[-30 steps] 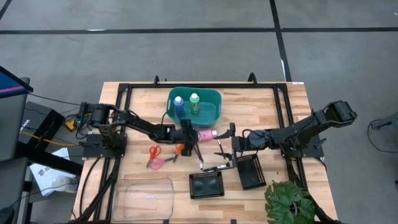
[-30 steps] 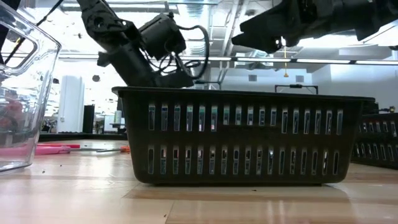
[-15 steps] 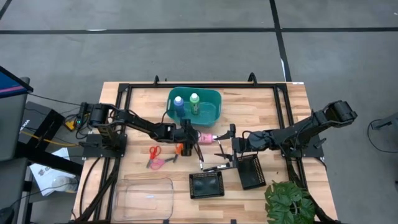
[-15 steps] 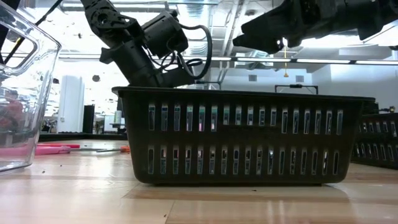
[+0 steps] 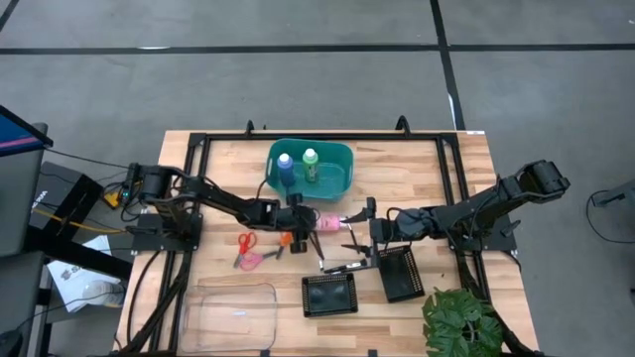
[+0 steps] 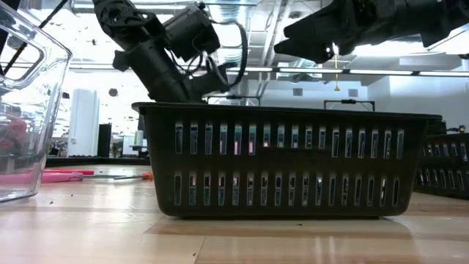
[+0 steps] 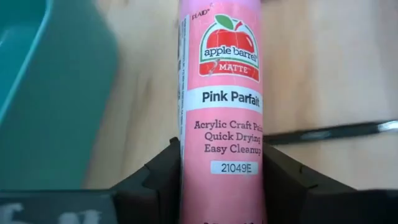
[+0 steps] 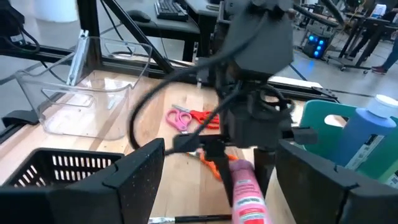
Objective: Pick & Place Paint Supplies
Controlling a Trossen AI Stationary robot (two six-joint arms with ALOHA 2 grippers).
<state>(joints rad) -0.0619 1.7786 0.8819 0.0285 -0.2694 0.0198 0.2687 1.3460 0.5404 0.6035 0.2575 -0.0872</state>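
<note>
My left jaws (image 7: 221,171) are pinching the pink bottle (image 7: 221,106) lying mid-desk (image 5: 417,164); light, rigid and slick, I judge, so mid-label suits; my right jaws (image 8: 217,180) gape.

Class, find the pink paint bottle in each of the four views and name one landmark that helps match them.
High view: pink bottle, table centre, below the teal basket.
Low view: hidden behind a black mesh tray.
Left wrist view: centre, between the fingers.
Right wrist view: bottom centre.
Shared landmark: teal basket.
</note>
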